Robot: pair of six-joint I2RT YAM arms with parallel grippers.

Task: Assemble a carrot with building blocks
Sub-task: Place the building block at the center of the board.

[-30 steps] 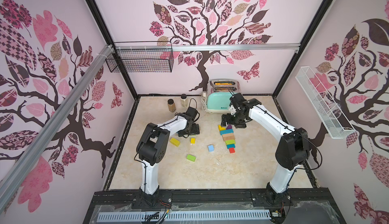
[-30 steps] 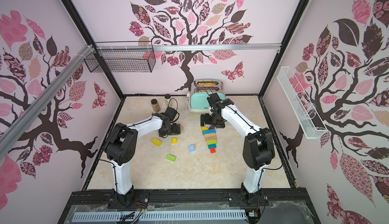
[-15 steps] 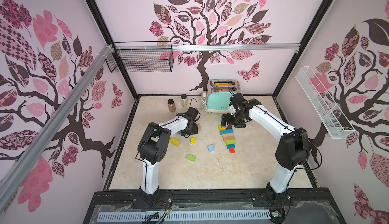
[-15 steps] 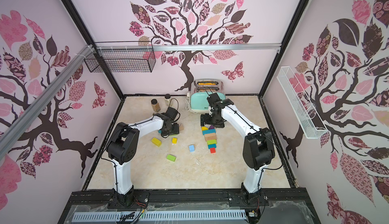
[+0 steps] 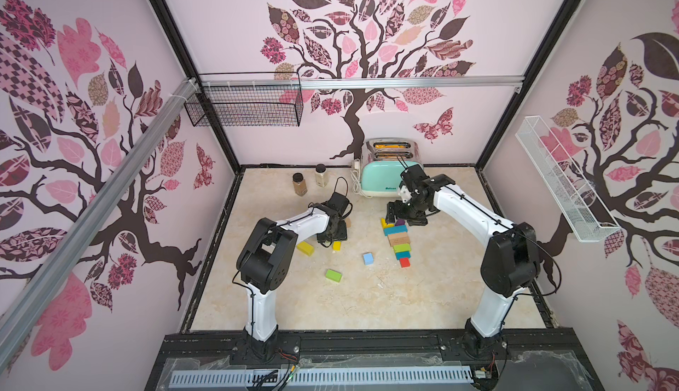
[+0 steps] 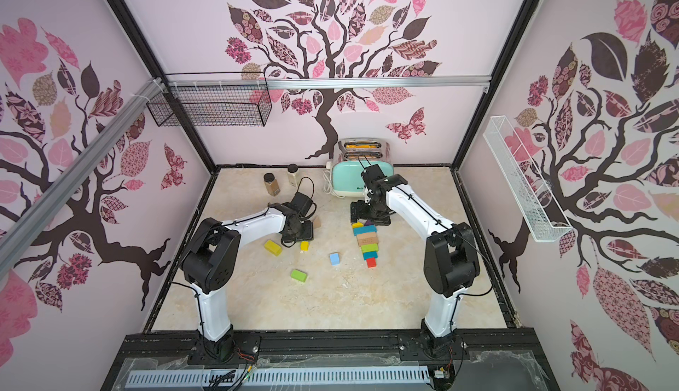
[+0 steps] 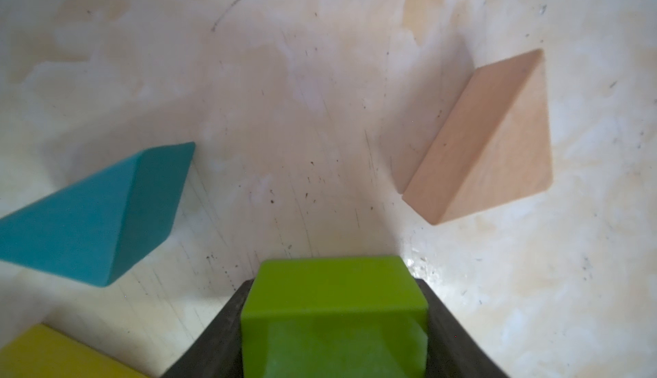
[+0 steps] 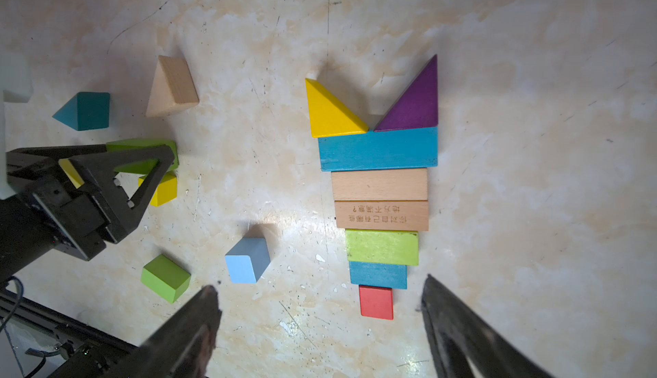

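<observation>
Two end effectors hang over a marbled bench (image 5: pixel 367 297). On the left, the left end effector (image 7: pixel 334 282) clamps a smooth green wooden block (image 7: pixel 334 323), hidden under the arm in both top views. Centre-right, the flat carrot (image 8: pixel 380 184) of painted bars tapers to a red square (image 8: pixel 376 301); the right end effector (image 8: pixel 320 285) gapes empty nearby.

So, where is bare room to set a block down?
Free: the near table, up to the green block and red block; also right of the block column. Crowded: around the left gripper, holding a green block near a teal wedge and a tan wedge.
</observation>
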